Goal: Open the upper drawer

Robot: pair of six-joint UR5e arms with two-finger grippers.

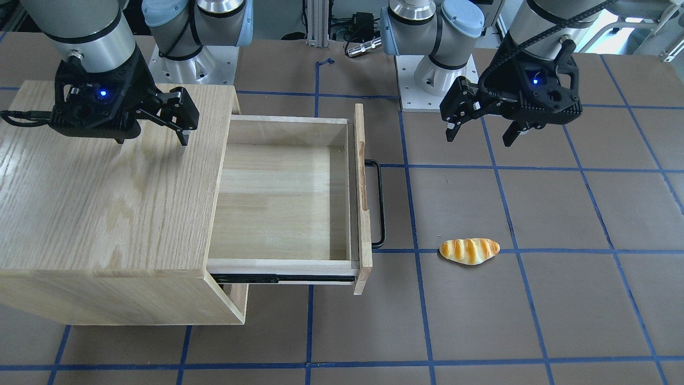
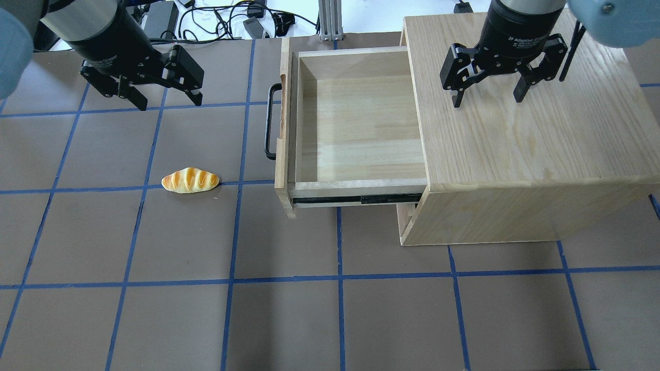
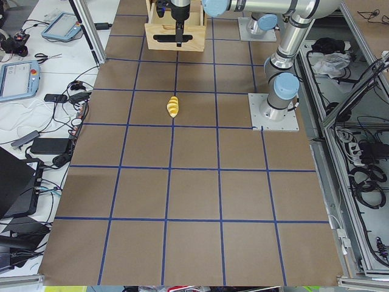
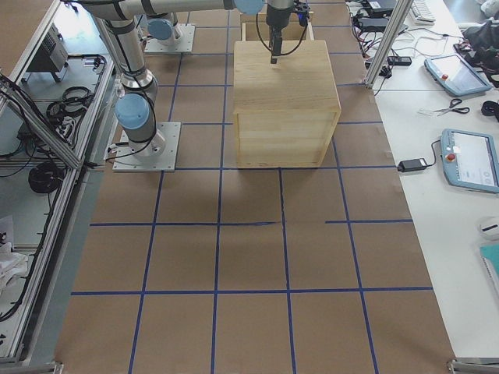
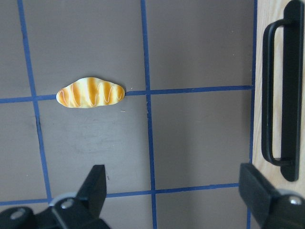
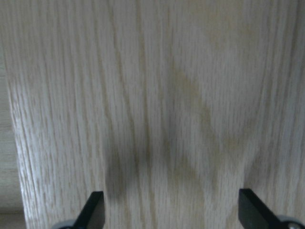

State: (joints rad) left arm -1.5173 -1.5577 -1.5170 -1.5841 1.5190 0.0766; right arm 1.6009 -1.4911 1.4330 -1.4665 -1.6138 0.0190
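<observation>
Left hand (image 2: 170, 103) hangs spread above the table (image 2: 154, 232); right hand (image 2: 487, 100), spread, seemingly just over the cabinet (image 2: 541, 139).

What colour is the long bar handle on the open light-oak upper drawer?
Black. The long bar handle shows best in the left wrist-mounted view.

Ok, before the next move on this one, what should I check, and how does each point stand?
1. The upper drawer is pulled well out of the cabinet: ok.
2. The drawer's inside is empty: ok.
3. The left gripper is open and off the handle: ok.
4. The right gripper is open over the cabinet top, holding nothing: ok.
5. The bread roll lies apart from the drawer front: ok.
6. Drawer at full travel: cannot tell.
</observation>
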